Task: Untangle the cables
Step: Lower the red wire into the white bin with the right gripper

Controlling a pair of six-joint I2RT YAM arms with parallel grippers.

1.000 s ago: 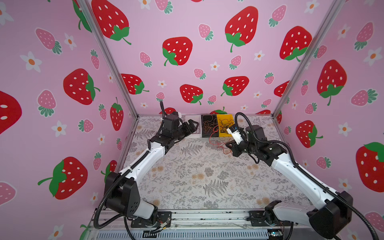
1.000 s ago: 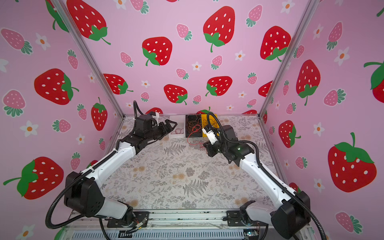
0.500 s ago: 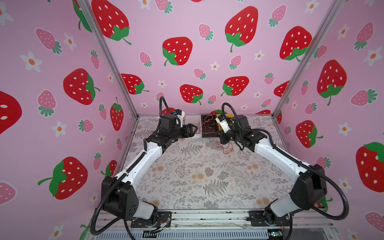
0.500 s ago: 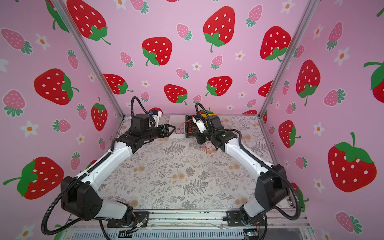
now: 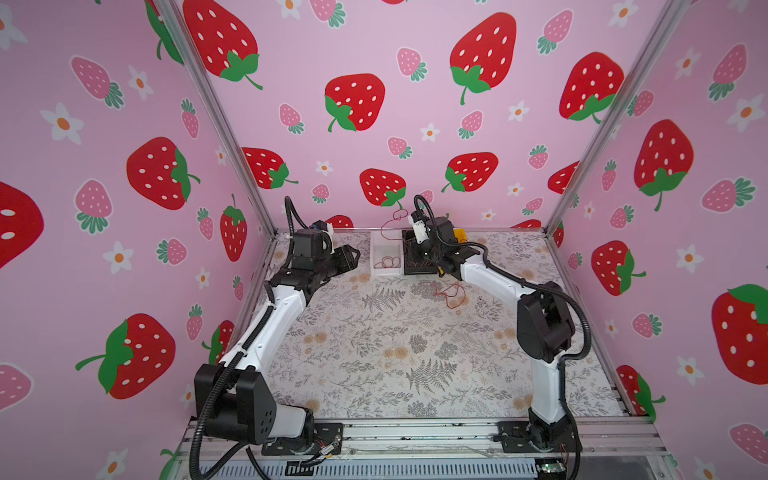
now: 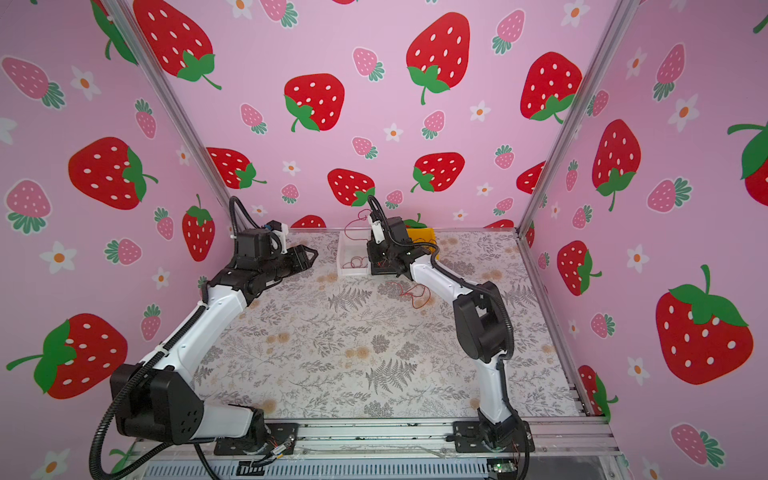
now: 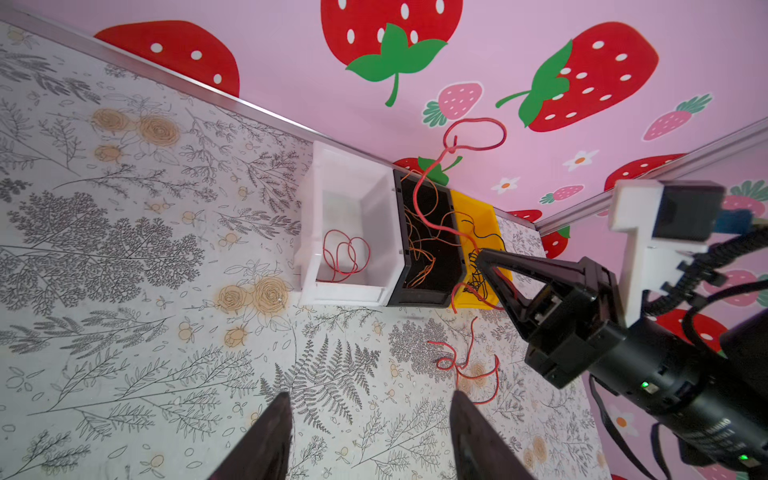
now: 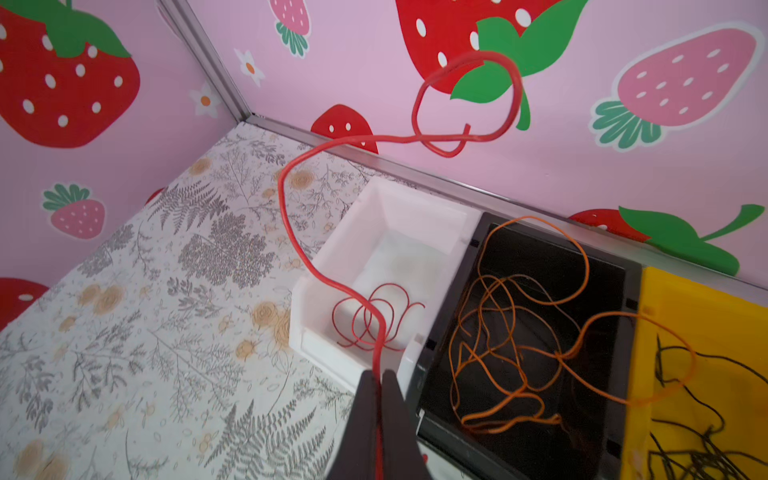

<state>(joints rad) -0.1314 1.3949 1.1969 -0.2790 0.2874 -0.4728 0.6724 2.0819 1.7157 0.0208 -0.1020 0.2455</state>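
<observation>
Right wrist view | right gripper [image 8: 378,374] pinching thin red cable [image 8: 291,224], swung over from mid-table to above white plastic bin [image 8: 415,195] | left gripper [image 7: 370,395] empty, jaws narrowing, still apart | likely drop-off next; loose red strands [image 7: 469,365] remain on floral table [image 7: 124,291].

Against the back wall [image 7: 291,83] the left bin [image 7: 311,216], middle bin [image 7: 419,297] and right bin [image 7: 469,203] touch side by side, cables [image 7: 345,257] in each, loose cables [image 7: 465,365] on the table [image 7: 124,249] before them, my left pincer [image 5: 353,254] to their left.

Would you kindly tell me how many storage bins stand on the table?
3: white bin at left, black bin in the middle, yellow bin at right, side by side along the back wall.
</observation>
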